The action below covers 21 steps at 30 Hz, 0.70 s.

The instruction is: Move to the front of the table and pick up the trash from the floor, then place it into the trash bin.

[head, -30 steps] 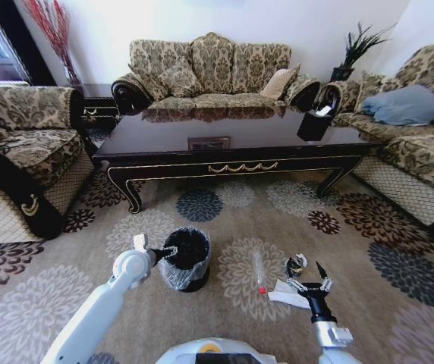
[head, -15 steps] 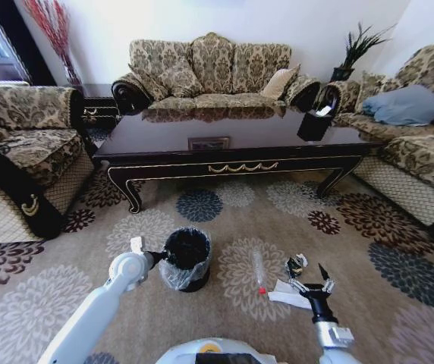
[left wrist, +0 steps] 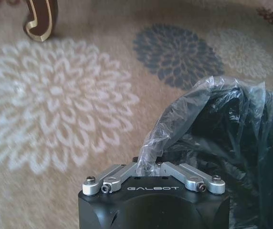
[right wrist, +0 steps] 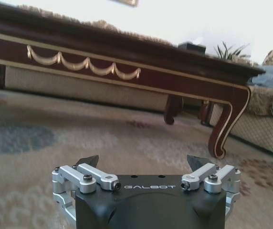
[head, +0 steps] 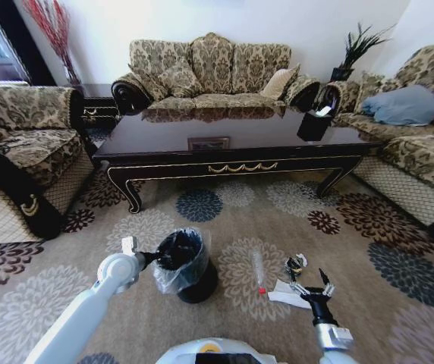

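Observation:
The black trash bin [head: 189,267] leans toward my left arm on the carpet. My left gripper [head: 150,258] is shut on the rim of its clear plastic liner [left wrist: 184,114], and the left wrist view shows my left gripper [left wrist: 148,164] pinching that film. The trash lies to the right of the bin: a clear tube [head: 259,271] with a red tip, crumpled white paper [head: 280,293] and a shiny wrapper [head: 297,264]. My right gripper [head: 310,287] hangs open just over the paper, fingers spread. The long dark table [head: 224,144] stands beyond; its gold-trimmed table edge [right wrist: 127,64] faces my right gripper [right wrist: 143,162].
Patterned sofas [head: 209,72] ring the table on three sides. A black tissue box [head: 313,123] sits on the table's right end. Curved table legs [right wrist: 225,129] stand ahead of the right arm. Open floral carpet [head: 73,288] surrounds the bin and litter.
The left gripper has drawn back to the left with the liner rim, tipping the bin from upright to leaning. The right gripper has sunk slightly toward the paper.

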{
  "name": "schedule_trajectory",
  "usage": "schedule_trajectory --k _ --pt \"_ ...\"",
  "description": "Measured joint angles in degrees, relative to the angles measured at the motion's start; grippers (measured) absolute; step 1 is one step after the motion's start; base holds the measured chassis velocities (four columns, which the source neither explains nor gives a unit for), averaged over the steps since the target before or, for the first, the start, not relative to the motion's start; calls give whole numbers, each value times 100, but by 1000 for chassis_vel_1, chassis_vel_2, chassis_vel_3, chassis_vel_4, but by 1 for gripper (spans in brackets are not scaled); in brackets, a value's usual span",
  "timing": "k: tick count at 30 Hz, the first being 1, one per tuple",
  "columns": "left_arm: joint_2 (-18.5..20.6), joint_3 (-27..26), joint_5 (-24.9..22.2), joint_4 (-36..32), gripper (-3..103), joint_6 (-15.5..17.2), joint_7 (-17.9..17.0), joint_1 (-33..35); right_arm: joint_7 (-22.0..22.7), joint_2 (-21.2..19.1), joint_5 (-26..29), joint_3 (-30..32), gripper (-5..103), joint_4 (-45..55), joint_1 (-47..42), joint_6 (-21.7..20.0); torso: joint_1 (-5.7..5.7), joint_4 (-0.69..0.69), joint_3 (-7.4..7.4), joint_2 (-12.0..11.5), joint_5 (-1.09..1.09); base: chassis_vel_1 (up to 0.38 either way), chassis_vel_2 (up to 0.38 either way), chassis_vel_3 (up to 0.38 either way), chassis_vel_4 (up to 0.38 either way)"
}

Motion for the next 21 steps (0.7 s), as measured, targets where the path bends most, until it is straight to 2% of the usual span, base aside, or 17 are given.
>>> schedule_trajectory --k 7,8,13,21 --pt "297 -108 776 -45 4 0 184 64 145 0 -267 -12 100 -722 323 -194 0 1 0 0 0 0 0 0 0" --pt "342 -133 1103 -47 4 0 289 105 191 -8 -328 -11 100 -1069 509 -234 0 1 0 0 0 0 0 0 0" --pt "335 -142 1335 -51 4 0 317 133 244 -57 -394 -6 100 -1718 900 -247 0 1 0 0 -1 0 0 0 0" --pt "283 -215 1335 -205 4 -2 317 211 244 -144 -577 -100 100 -2324 1312 -212 0 -2 0 0 1 0 0 0 0"
